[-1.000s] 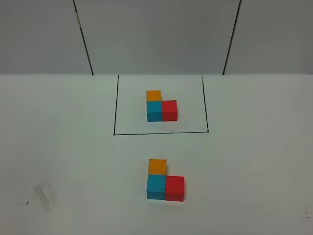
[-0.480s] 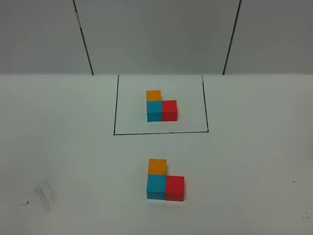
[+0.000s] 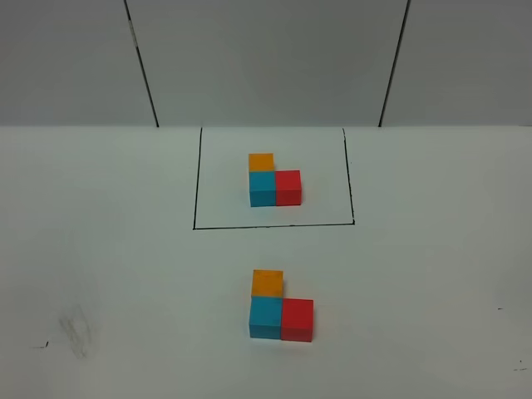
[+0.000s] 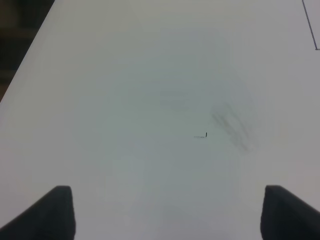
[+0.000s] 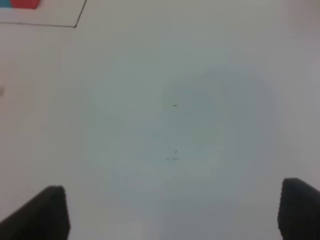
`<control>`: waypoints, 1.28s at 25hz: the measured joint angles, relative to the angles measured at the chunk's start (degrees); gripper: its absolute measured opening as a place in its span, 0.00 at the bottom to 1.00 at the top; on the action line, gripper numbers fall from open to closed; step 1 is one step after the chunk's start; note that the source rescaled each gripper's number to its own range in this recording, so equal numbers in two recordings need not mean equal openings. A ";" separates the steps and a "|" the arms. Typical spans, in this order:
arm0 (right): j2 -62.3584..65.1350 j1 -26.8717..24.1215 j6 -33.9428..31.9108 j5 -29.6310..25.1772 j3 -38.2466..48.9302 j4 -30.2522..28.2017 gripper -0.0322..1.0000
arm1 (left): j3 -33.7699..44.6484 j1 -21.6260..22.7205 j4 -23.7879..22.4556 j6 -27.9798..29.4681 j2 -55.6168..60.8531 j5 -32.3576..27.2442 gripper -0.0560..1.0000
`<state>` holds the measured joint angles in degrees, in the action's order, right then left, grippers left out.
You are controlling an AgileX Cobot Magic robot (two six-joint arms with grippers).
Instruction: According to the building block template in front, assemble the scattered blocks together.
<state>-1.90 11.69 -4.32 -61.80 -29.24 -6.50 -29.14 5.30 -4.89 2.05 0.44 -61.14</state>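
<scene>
Nearest the robot, neither arm shows in the exterior high view. Each wrist camera looks down on bare white table. The left gripper [image 4: 165,215] has its two dark fingertips [image 4: 57,212] far apart at the frame edges, spread and holding nothing; below it lie only a faint grey smudge [image 4: 232,125] and a tiny black mark [image 4: 205,135]. The right gripper [image 5: 172,215] is likewise spread wide and empty, with a corner of the black frame line [image 5: 75,25] and a sliver of red in the far corner of its view.

Farther out on the table [image 3: 100,266] sit the scattered blocks, now clustered: the cyan-blue cube [image 3: 266,317] touches the red cube [image 3: 298,320] on its right, and the orange cube [image 3: 267,283] sits against the cyan one on its far side. Whether the orange one rests behind or partly on top of it cannot be told from this angle.

Beyond them, inside the black drawn rectangle [image 3: 196,179], stands the building block template [image 3: 273,181]: orange, cyan-blue and red in the same L layout.

Judging from this, the assembly appears complete and matches the template. The step in hand is probably only to hold clear and check. To do it well, both arms should stay well apart from the cluster with their fingers spread. If any seam looks open, a light push from one side, with the opposite face braced, would close it without skewing the L.
</scene>
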 joint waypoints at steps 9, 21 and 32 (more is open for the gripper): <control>0.91 0.00 4.32 1.14 1.03 2.29 0.73 | 0.00 0.00 0.00 0.00 0.00 0.00 0.73; 1.32 -0.47 4.75 1.19 1.03 2.59 0.72 | 0.00 0.00 0.00 0.00 0.00 0.00 0.73; 1.32 -7.42 4.81 1.19 1.03 2.96 0.72 | 0.00 0.00 0.00 0.00 0.00 0.00 0.73</control>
<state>-0.58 4.27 0.49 -60.61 -28.22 -3.54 -29.14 5.30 -4.89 2.05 0.44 -61.14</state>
